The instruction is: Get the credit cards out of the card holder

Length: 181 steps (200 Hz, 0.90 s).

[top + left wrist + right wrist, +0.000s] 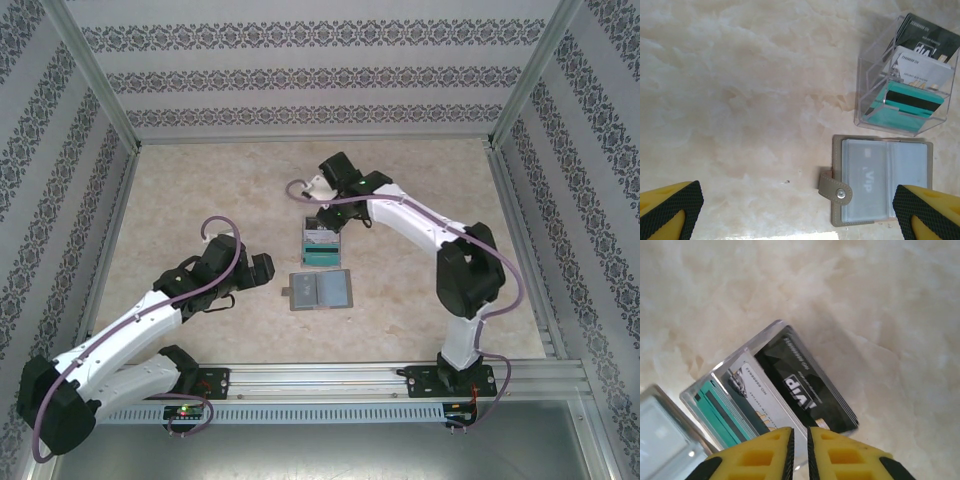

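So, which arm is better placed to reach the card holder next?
Probably left: the left tool is open beside the card holder, while the right tool is shut over the clear box.

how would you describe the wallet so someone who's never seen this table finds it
On the pale marbled table, look at the middle. Two things lie close together there: a clear plastic box of cards on the far side and, on the near side, the flat grey-brown bifold wallet. It alone lies open and flat, showing bluish-grey pocket panels and a snap tab.
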Motion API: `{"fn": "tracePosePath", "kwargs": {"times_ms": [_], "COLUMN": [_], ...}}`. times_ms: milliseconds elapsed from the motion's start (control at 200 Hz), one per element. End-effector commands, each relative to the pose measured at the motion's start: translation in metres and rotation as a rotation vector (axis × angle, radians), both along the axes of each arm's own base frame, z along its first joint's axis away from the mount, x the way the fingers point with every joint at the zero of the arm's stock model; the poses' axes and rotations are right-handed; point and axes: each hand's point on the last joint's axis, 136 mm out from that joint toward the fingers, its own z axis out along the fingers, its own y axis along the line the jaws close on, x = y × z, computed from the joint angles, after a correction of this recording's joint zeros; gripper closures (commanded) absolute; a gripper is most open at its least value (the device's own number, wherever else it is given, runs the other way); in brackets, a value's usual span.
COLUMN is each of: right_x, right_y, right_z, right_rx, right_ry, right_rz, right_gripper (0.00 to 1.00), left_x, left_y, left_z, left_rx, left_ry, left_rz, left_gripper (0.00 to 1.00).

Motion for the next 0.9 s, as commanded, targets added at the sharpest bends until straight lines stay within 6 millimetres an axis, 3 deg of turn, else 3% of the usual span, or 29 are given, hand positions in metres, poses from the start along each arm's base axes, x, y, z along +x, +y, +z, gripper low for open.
{"fn": "tracePosePath", "kwargs": {"times_ms": [0, 135, 330, 465, 580, 899], "right_x": [-0.006, -0.031, -0.075, -0.107, -0.128, -0.150], "right_y": [-0.008, -0.021, -0.045, -0.049, -0.047, -0.041], "right_z": [0.025, 0.016, -0.011, -0.035, -0.059, -0.106], "right_rx": [0.222, 0.314, 0.370, 0.400, 0.392, 0.371], "right_ry": [0.063, 0.156, 0.326, 0.417, 0.480, 0.550], "right_rz": [-0.251, -0.402, -0.635, -0.711, -0.742, -0.802], "right_gripper": [0.91, 1.00, 1.00, 1.00, 1.00, 1.00], "left_x": [0.004, 0.005, 0.004, 0.003, 0.003, -0.008], "left_y": [-0.009, -0.021, -0.034, -0.047, -0.064, -0.107], "left_z": [-0.004, -0.011, -0.025, -0.031, -0.039, -0.058], "left_rx": [-0.047, -0.097, -0.150, -0.188, -0.204, -0.185], "left_ry": [0.007, 0.032, 0.081, 0.110, 0.143, 0.225], "left_rz": [-0.015, -0.031, -0.028, -0.042, -0.070, -0.170], "left_gripper": [0.01, 0.06, 0.09, 0.13, 0.24, 0.52]}}
